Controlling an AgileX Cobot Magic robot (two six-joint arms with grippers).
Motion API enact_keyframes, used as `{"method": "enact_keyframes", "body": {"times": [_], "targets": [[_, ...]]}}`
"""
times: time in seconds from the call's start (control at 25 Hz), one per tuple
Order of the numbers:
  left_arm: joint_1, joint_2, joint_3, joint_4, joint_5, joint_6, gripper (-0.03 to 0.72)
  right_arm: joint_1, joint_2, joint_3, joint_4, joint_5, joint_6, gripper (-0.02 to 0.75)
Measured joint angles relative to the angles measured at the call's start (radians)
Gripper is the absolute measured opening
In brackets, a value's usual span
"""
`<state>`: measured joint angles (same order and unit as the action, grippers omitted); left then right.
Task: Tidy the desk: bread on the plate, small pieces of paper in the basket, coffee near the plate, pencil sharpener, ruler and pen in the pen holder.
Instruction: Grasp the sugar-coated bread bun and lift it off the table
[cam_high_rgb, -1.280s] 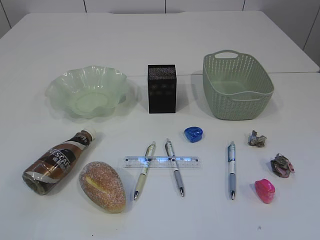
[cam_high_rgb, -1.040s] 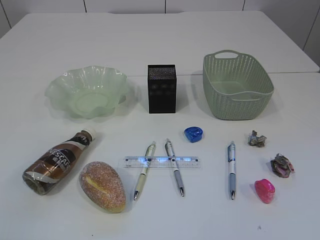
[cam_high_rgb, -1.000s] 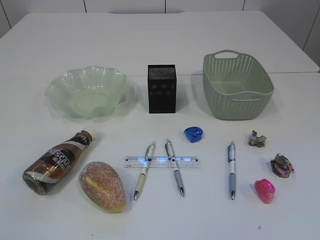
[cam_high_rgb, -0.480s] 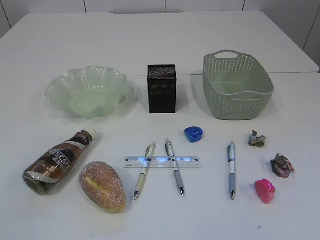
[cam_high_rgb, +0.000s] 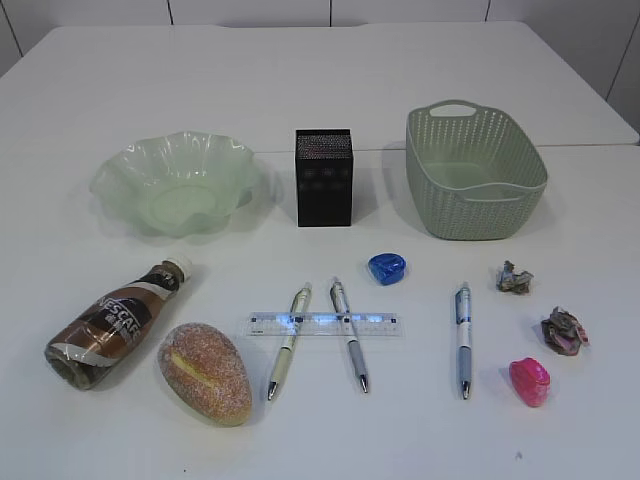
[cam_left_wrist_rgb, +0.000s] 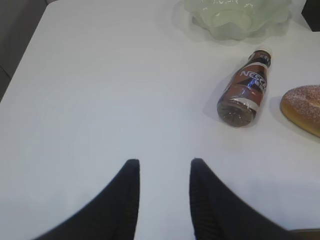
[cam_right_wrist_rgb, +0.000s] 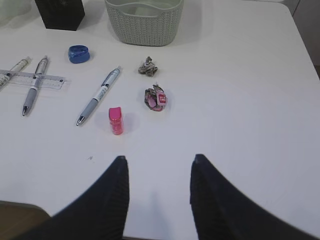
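Note:
On the white desk (cam_high_rgb: 320, 70) the bread (cam_high_rgb: 205, 372) lies front left beside the coffee (cam_high_rgb: 115, 322), which lies on its side. Behind them stands the plate (cam_high_rgb: 110, 180), with the pen holder (cam_high_rgb: 324, 178) mid-back and the basket (cam_high_rgb: 480, 210) back right. The ruler (cam_high_rgb: 380, 324) lies across two pens (cam_high_rgb: 288, 342) (cam_high_rgb: 349, 340); a third pen (cam_high_rgb: 462, 338) lies to their right. A blue sharpener (cam_high_rgb: 387, 267), a pink sharpener (cam_high_rgb: 529, 381) and two paper wads (cam_high_rgb: 514, 278) (cam_high_rgb: 564, 331) lie nearby. My left gripper (cam_left_wrist_rgb: 162, 162) and right gripper (cam_right_wrist_rgb: 159, 159) hover open, holding nothing.
Neither arm shows in the exterior view. The left wrist view has bare tabletop under the fingers, with the table's left edge (cam_left_wrist_rgb: 22, 60) close by. The right wrist view shows the pink sharpener (cam_right_wrist_rgb: 116, 120) just ahead and the table's right edge (cam_right_wrist_rgb: 300, 35).

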<state>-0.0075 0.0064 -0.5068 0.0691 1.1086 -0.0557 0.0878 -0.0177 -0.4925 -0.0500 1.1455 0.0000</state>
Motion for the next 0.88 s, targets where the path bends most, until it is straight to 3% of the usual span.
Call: {"method": "enact_keyframes", "body": {"times": [0.88], "targets": [[0.000,0.000,0.000,-0.008,0.000,0.000,0.238,0.000,0.000,-0.002,0.023,0.000,0.000,0.333]]}}
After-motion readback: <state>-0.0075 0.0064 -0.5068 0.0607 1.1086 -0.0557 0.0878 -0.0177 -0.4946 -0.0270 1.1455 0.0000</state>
